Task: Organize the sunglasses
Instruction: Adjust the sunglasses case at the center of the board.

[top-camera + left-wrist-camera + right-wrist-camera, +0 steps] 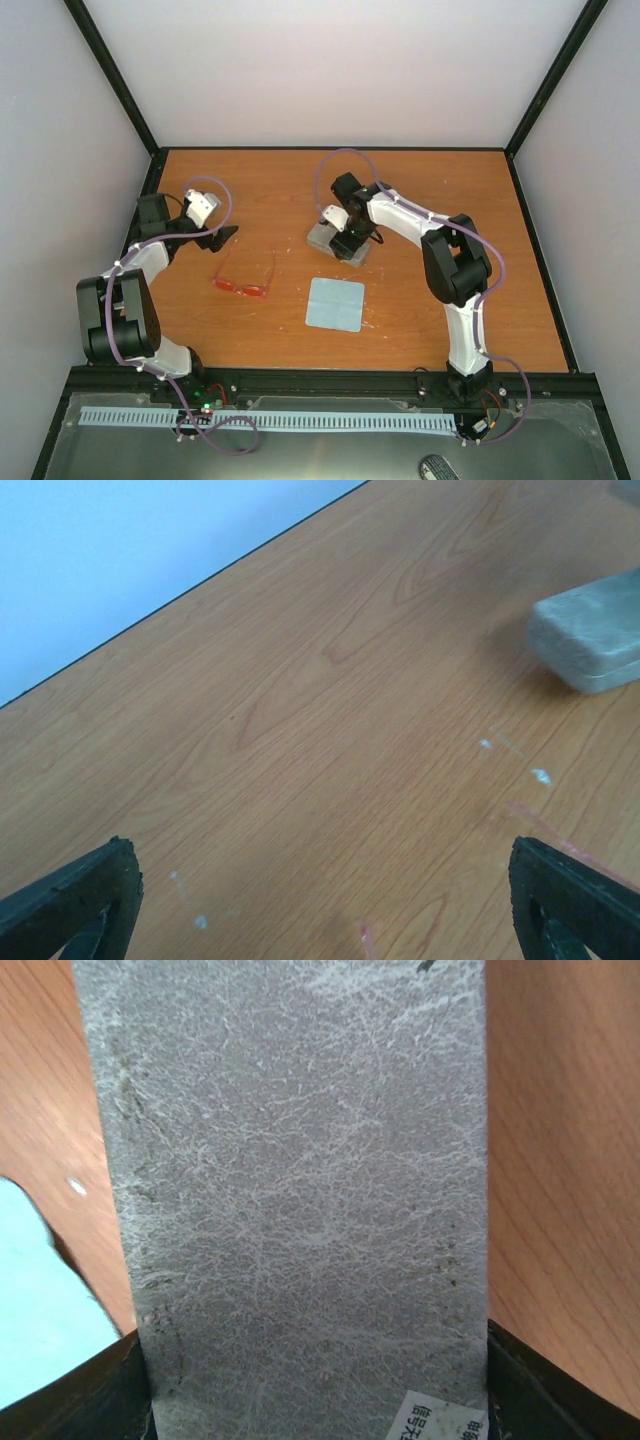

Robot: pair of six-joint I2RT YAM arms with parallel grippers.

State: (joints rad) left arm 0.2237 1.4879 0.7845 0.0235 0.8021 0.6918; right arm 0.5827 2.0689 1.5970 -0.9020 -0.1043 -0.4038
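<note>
Sunglasses point(245, 283): temples unfolded, on table point(450, 250), not yet stowed.
Right gripper point(320, 1385): pinching grey case point(322, 238), probably to steady it.
Left gripper point(320, 900): spread, empty.

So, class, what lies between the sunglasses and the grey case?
Only bare wooden tabletop lies between the sunglasses and the grey case; the top external view shows it.

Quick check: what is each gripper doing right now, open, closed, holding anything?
Left gripper: open wide, nothing between its fingers.
Right gripper: closed on the grey case, a finger against each long side.
</note>
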